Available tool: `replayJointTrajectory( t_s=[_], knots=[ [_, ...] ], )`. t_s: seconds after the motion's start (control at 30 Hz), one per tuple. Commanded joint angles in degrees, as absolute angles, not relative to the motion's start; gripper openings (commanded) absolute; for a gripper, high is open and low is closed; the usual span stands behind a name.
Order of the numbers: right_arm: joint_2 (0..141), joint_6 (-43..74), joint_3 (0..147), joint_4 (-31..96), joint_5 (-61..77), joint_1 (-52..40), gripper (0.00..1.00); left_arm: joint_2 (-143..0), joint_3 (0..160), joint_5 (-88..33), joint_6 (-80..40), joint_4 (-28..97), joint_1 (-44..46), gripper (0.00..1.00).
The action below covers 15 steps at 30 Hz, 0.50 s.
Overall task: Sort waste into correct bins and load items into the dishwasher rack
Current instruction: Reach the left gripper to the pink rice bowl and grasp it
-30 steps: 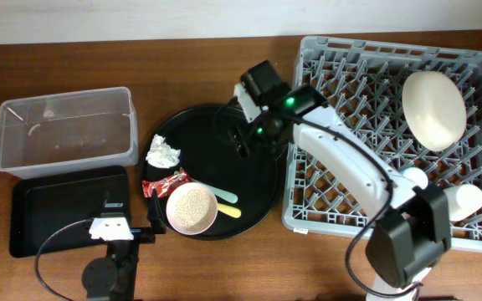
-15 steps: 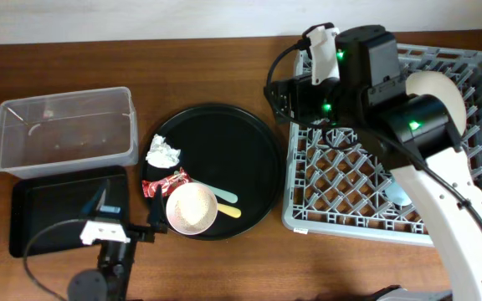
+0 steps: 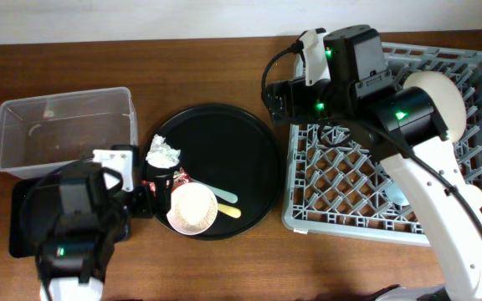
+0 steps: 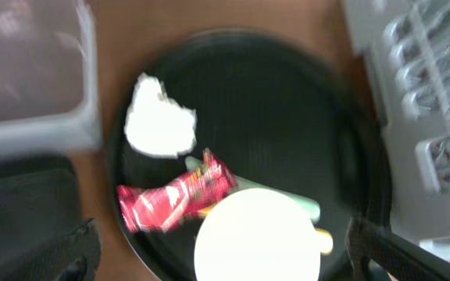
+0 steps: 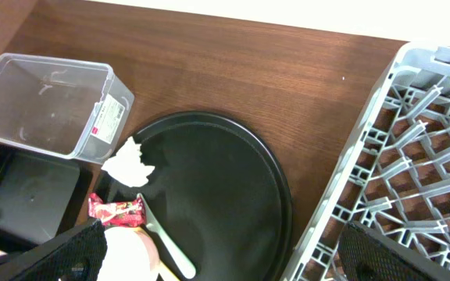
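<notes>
Spread wide and empty, the left gripper hangs well above the table near the wrapper, which lies broadside on the round tray, while the right gripper, also open and empty, is off by the rack.

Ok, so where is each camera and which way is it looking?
Overhead: above the table, looking straight down at the round tray, rack and tub; the left arm and right arm show.
Left wrist: on the left arm, low, looking down at the tissue, wrapper and bowl; its fingers show at the bottom corners.
Right wrist: on the right arm, higher, looking down across the tray towards the tub; its fingers show at the bottom corners.
Shared: all three see the tray, tissue and wrapper.
</notes>
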<state>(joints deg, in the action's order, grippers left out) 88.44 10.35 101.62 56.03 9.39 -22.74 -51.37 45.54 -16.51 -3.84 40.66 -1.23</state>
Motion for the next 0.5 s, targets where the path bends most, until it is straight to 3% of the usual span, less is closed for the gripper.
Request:
replayJointTrajectory(
  t_s=[0.0,0.03,0.1,0.47],
  knots=[
    [88.5,10.4,101.8,56.2,9.9,-22.8,0.98,-58.1,46.2,-23.5,-3.2,41.8,-1.0,0.99],
    [88.5,10.4,101.8,56.2,9.9,-22.8,0.98,-59.9,46.2,-23.7,-3.1,42.6,-1.0,0.99],
    [88.5,10.4,101.8,56.2,9.9,-22.8,0.98,-63.4,46.2,-20.2,-3.1,44.1,-1.0,0.84],
    [88.5,10.4,101.8,56.1,9.6,-22.8,0.98,-81.8,46.2,-14.0,-2.9,45.7,-0.7,0.75]
  ],
)
